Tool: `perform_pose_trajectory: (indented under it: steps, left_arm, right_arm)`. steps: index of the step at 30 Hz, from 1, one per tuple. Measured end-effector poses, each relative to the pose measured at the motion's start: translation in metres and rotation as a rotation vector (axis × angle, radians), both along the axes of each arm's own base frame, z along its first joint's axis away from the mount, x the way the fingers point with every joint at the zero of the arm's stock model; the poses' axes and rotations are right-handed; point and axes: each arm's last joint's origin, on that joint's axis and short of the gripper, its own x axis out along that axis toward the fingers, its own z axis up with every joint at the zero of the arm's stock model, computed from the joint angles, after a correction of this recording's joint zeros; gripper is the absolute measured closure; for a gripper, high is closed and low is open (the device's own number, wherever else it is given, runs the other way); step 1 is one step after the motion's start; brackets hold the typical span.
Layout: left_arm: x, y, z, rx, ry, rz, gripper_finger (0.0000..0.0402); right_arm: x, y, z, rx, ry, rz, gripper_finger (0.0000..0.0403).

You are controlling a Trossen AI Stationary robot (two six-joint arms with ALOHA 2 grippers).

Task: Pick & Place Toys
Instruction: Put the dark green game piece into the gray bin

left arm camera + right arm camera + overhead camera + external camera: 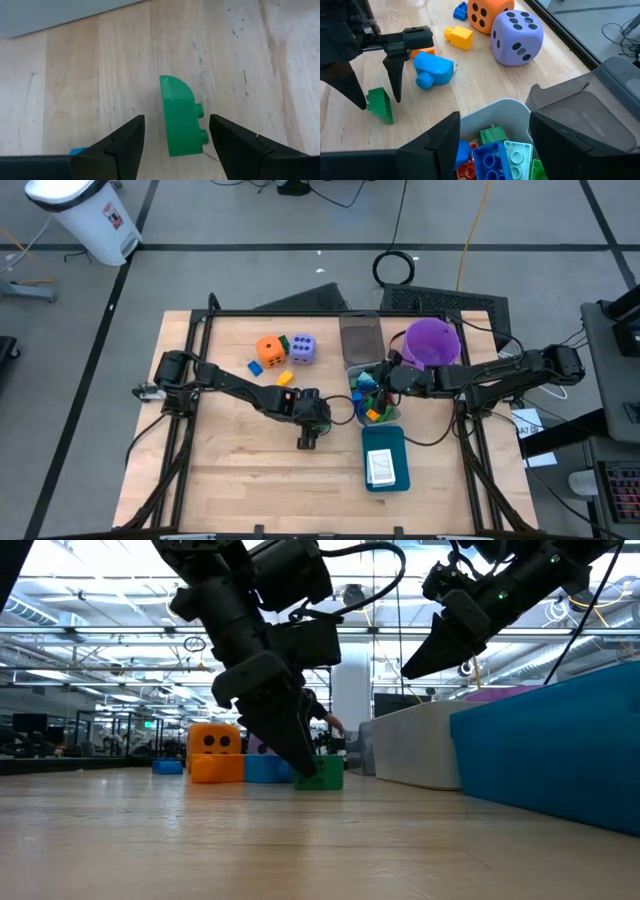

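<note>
A: Block, green, lying on the surface dead centre. My left tool [175, 137] is part open and straddling that green block [181, 116], fingers down on either side, nothing squeezed.

B: And the right side?

A: Right tool [492, 135] hangs released over the grey bin [517, 107], empty as far as I can see. Looking down into the bin I count blue, green, red and a pale mint brick [519, 152], so a fair pile has already gone in.

B: What's left out on the surface?

A: From the centre, up around eleven o'clock: the orange die [269, 349], the lavender die [301, 348], a blue block [433, 69], a yellow block [459, 36], and a couple more small bits I can't sort out. At five o'clock the teal tray [396, 476] holds a white card [380, 468]. The purple bucket [432, 341] sits at one o'clock, just beside the bin.

B: So where are we overall?

A: I'd call it past halfway on the small pieces; both dice and a handful of blocks remain. Next I'd pinch this green one, which looks light and easy to tip.
</note>
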Motion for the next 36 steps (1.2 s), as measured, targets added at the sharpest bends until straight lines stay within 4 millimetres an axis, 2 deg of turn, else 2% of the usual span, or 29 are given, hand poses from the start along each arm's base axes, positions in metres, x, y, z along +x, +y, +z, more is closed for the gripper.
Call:
perform_pose_trajectory:
  steps: [4,6,13,19,25,28,36]
  left_arm:
    - [0.0,0.0,0.0,0.004,-0.001,0.004,0.0176]
    - [0.0,0.0,0.0,0.0,0.0,0.012,0.0192]
    - [0.0,0.0,0.002,-0.001,-0.006,0.017,0.03]
    - [-0.001,0.004,0.026,0.036,-0.099,0.037,0.0302]
    - [-0.004,0.001,0.059,0.084,-0.251,0.106,0.0302]
    - [-0.004,-0.004,0.066,0.091,-0.295,0.113,0.0295]
    - [-0.004,-0.008,0.067,0.087,-0.305,0.111,0.0297]
  right_arm:
    - [0.0,0.0,0.0,0.0,0.0,0.0,0.019]
    - [0.0,0.0,0.0,0.0,0.0,0.0,0.019]
    - [0.0,0.0,0.0,-0.002,0.001,0.001,0.019]
    - [0.0,0.0,0.0,-0.012,0.005,0.022,0.019]
    - [0.008,0.007,0.001,0.073,-0.05,0.203,0.019]
    - [0.018,0.014,-0.003,0.09,-0.089,0.28,0.019]
    - [0.045,0.028,-0.026,0.085,-0.146,0.429,0.019]
